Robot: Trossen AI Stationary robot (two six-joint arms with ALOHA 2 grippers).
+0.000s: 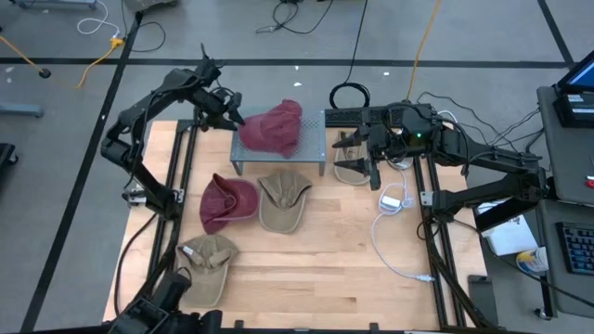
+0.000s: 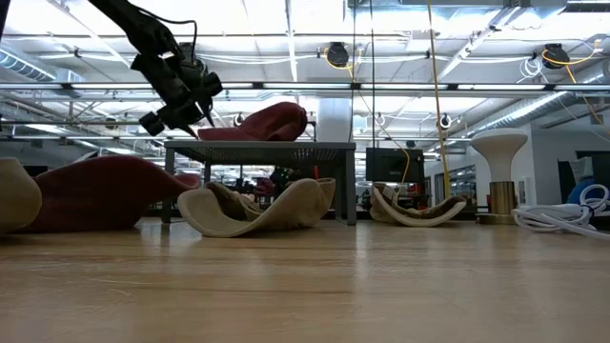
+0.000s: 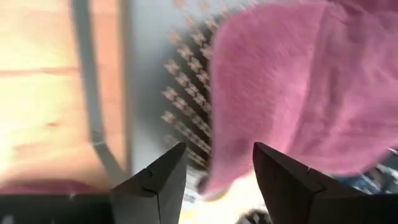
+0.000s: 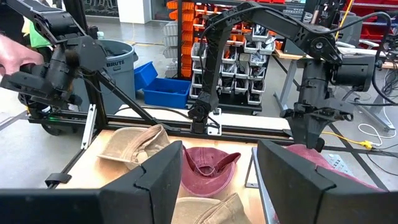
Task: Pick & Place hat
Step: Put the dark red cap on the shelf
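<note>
Wooden tabletop (image 1: 316,269) is filling the near view, cables trailing across the grey floor behind it. Working near to far from my side: I'm seeing a tan hat (image 1: 209,263) lying at the front left corner, then a maroon hat (image 1: 225,200) and a second tan hat (image 1: 283,199) sitting side by side mid-table, just in front of a small grey metal shelf (image 1: 311,148). On that shelf another maroon hat (image 1: 273,127) is resting, its crown bulging up and its edge hanging over the shelf's left part. A third tan hat (image 1: 355,163) is lying right of the shelf, under my right arm.

My left arm is folding up from its base at the table's left edge, elbow raised, forearm reaching in toward the shelf. I'm holding the left gripper (image 1: 228,113) right at the shelf hat's left edge, angled downward; in the low view it is hanging just above the shelf top. Its fingers (image 3: 155,183) are standing apart with the maroon fabric (image 3: 311,93) showing between and beyond them, not clamped.

My right arm is stretching in low from the right side, and the right gripper (image 1: 362,153) is waiting by the shelf's right end, fingers (image 4: 155,177) partly open and holding nothing.
</note>
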